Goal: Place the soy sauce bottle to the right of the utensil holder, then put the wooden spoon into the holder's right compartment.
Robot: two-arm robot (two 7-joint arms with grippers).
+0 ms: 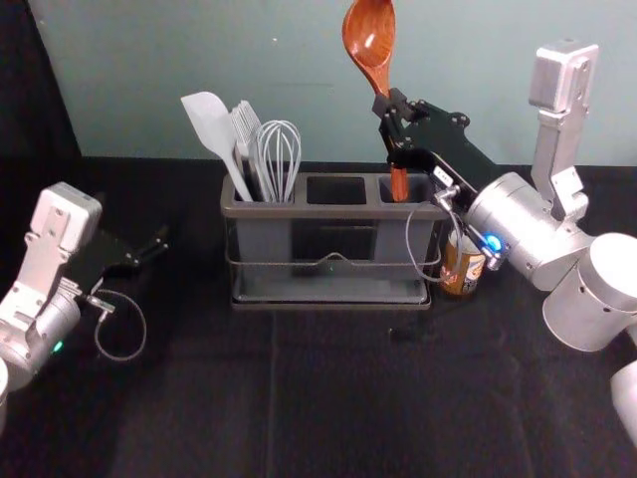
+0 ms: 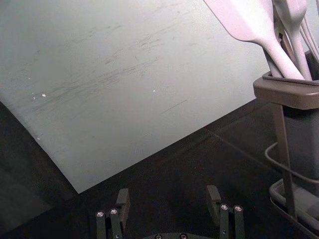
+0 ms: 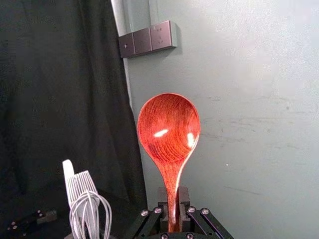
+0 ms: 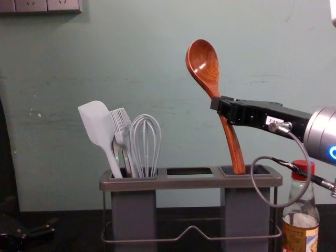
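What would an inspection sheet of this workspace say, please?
Surface: black cloth, faint seam.
Job's things: red-capped glass soy sauce bottle upright, right of the grey rectangular utensil holder; brown wooden spoon with its handle end at the right compartment's opening.
Clutter: white spatula and white wire whisk in the left compartment.
Grippers: right gripper shut on the spoon above the holder; left gripper open, left of the holder.
Cables: loops at both wrists; the right one crosses before the bottle.
Surroundings: grey-green wall, black curtain.
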